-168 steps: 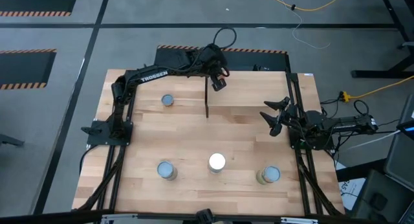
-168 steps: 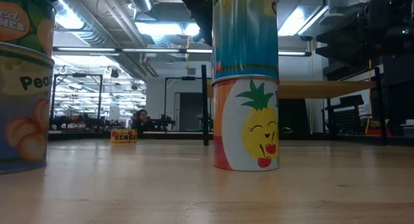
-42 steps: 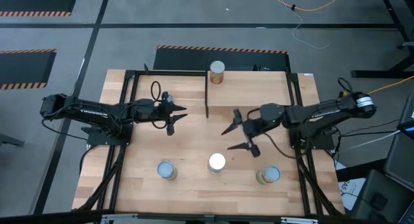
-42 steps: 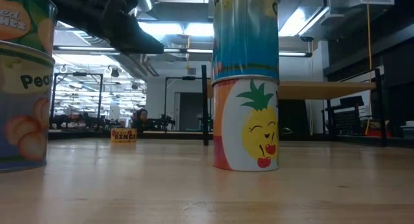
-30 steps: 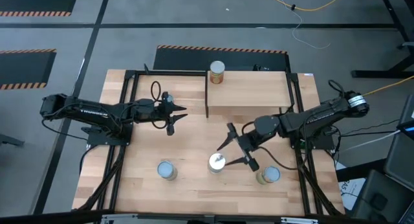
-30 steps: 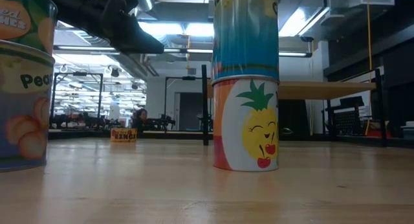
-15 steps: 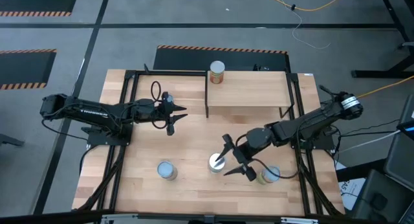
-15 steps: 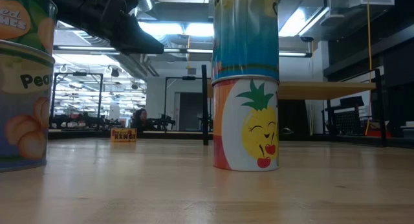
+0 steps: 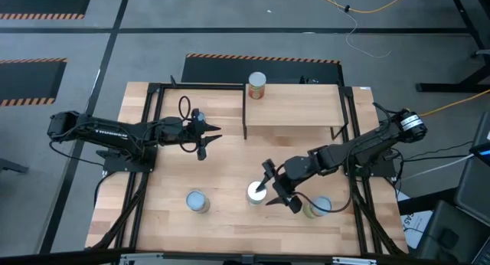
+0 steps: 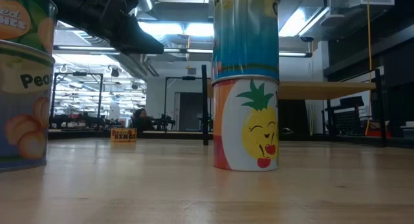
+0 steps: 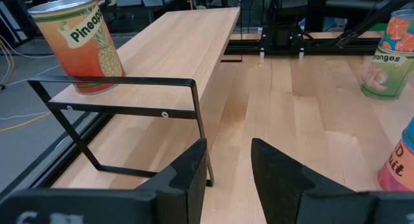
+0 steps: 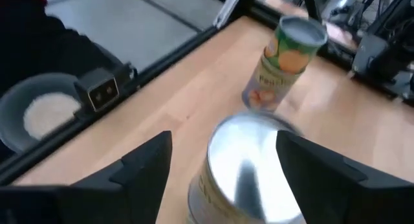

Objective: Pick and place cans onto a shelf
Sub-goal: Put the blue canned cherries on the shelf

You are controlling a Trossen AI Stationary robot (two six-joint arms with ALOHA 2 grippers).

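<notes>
**Right gripper wide open around the middle stack, one can on the shelf**

We see the right gripper down at the front middle of the table, fingers spread wide, one on each side of the shiny can top. From the right wrist view that silver lid sits between the two dark fingers; we can't tell if the fingers touch the can. Nothing is clamped.

The low view shows this spot holds two cans: a pineapple can on the table with a blue-labelled can stacked upright on top of it.

The left gripper hangs over the left-middle of the table, just left of the shelf, jaws part open and holding nothing. Its wrist view shows the two fingers with a gap between them, pointing at the shelf frame.

Cans:
- one pineapple can upright on the shelf top, at its back left corner; also seen at
- two cans at front left of the table, a peach-labelled stack in the low view
- two stacked cans at front right, just beside the right gripper
- the oranges-labelled can shows in the left wrist view
</notes>
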